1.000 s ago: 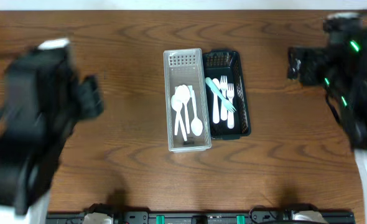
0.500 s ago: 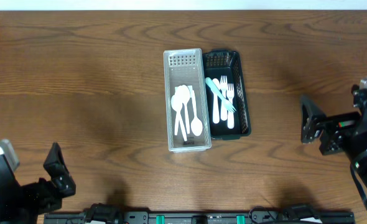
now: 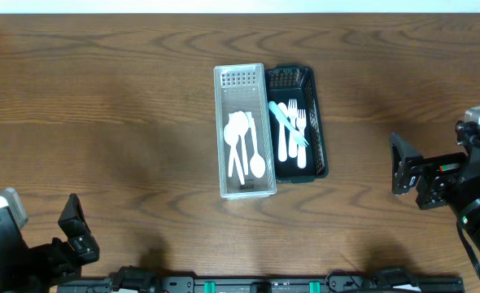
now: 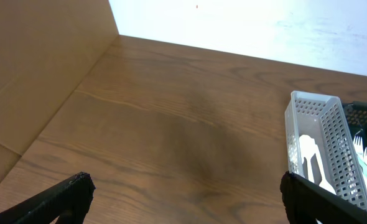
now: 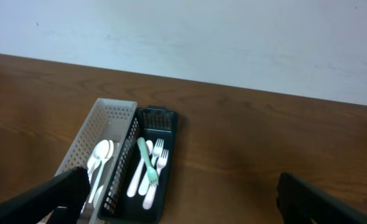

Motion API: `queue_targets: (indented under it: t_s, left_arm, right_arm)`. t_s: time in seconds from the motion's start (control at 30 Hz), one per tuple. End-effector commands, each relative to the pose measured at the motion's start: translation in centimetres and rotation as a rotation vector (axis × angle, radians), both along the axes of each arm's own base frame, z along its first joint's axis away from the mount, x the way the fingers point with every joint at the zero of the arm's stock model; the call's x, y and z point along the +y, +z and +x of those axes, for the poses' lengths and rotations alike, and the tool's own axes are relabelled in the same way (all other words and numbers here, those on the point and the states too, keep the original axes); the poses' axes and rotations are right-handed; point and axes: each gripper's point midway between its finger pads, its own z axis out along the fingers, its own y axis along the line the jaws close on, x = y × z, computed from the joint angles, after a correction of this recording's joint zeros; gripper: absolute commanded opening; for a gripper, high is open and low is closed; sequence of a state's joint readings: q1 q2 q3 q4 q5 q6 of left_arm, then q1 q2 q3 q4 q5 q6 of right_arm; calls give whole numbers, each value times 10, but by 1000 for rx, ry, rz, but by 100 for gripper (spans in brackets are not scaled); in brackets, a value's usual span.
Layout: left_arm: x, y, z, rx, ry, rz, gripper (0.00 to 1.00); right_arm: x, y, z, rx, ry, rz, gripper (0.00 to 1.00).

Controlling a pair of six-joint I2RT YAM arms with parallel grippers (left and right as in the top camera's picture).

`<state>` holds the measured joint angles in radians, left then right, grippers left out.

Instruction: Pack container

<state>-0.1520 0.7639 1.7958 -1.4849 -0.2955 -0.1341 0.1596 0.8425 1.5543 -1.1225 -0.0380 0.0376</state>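
Your left gripper (image 4: 183, 198) is spread wide and holds nothing; its wrist view catches only the two dark fingertips (image 4: 68, 194) in the bottom corners, the rest cut off. Your right gripper (image 5: 183, 198) is likewise wide apart and empty, with the same cropping. From overhead, the left arm sits in the near-left corner and is half out of frame, and the right arm is clipped by the right edge, so you can't judge either finger gap from there. Two baskets stand touching side by side at mid-table, well apart from both grippers: a white basket (image 3: 242, 80) on the left and a black basket (image 3: 293, 77) on the right. The white one holds white spoons (image 3: 244, 146); they overlap, so you can count at least three but not be sure of more. The black one holds two white forks (image 3: 293, 134), one white utensil without tines and one teal utensil (image 3: 285, 120) lying slantwise over them, its type too small to tell. In the left wrist view the black basket runs off the right edge. Bare wooden table (image 3: 126, 98) lies broad on both sides of the baskets; its far edge meets a white wall, and a brown panel (image 4: 40, 74) rises along its left side.
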Motion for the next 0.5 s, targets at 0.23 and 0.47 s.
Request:
queue_targets:
  t_s: [0.23,0.47]
  left_arm:
    - [3,2,-1,-5,15,7,98]
    - [3,2,-1,-5,15,7,98]
  right_arm:
    - [3,1,-1,1,10,18,99]
    - [1,-22,-12,105,7,-1,99]
